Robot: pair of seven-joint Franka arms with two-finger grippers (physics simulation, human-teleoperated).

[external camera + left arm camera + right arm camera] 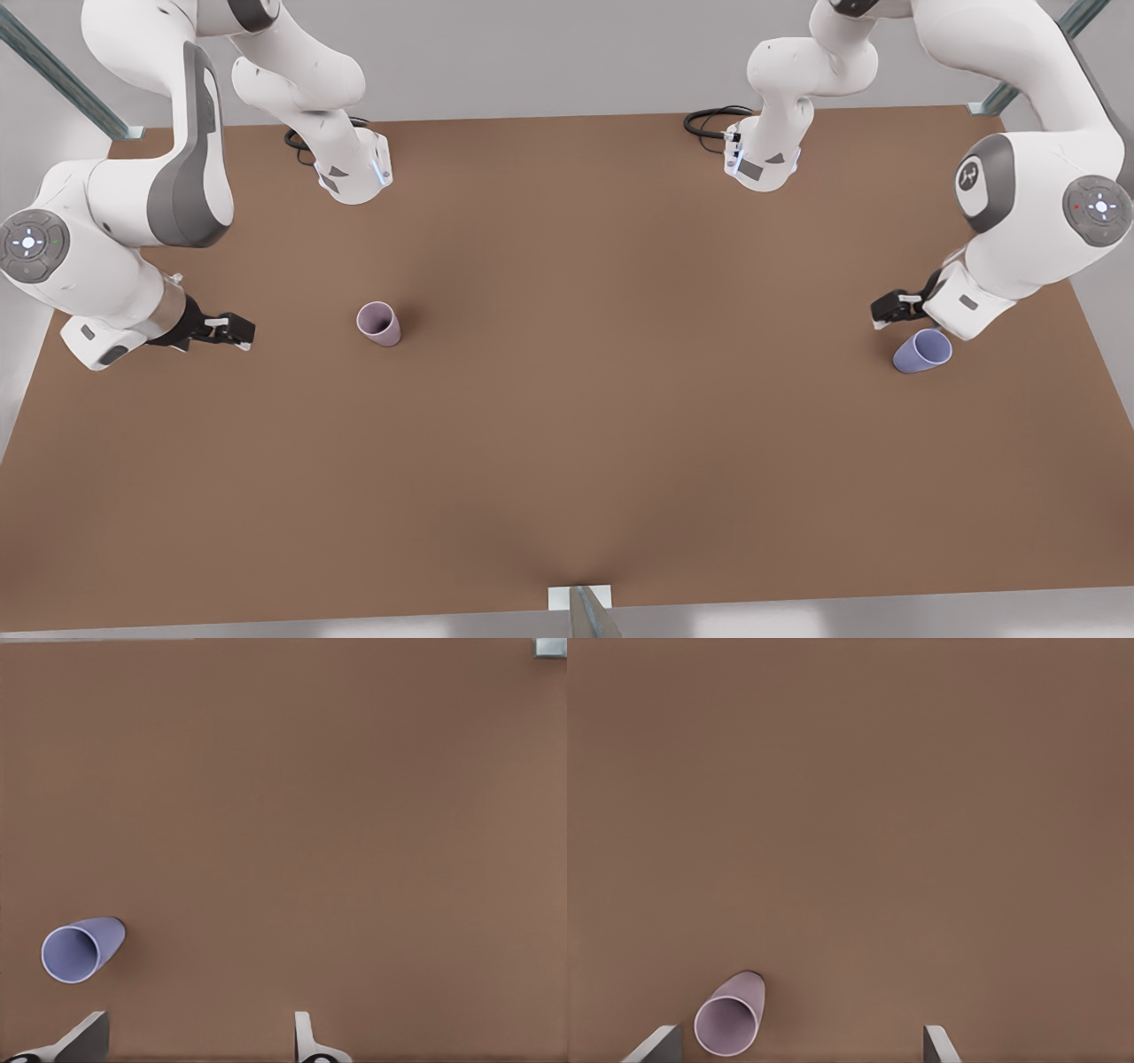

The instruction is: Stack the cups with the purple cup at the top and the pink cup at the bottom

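The pink cup [379, 323] stands mouth up on the brown table [576, 425], left of centre in the front view. My right gripper [235, 330] hovers open to that cup's left, well apart from it; its wrist view shows the pink cup [728, 1024] just off one fingertip [656, 1047]. The purple cup [921, 351] sits near the front view's right edge. My left gripper [890, 310] hangs open just above and beside it without touching. In the left wrist view the purple cup [81, 949] lies close to one fingertip [84, 1036]. Neither gripper holds anything.
Both arm bases [354, 173] [762, 159] stand at the back of the table, each with a black cable [709, 120]. Metal frame posts [1001, 97] rise at the corners, and a bracket [580, 598] sits at the front edge.
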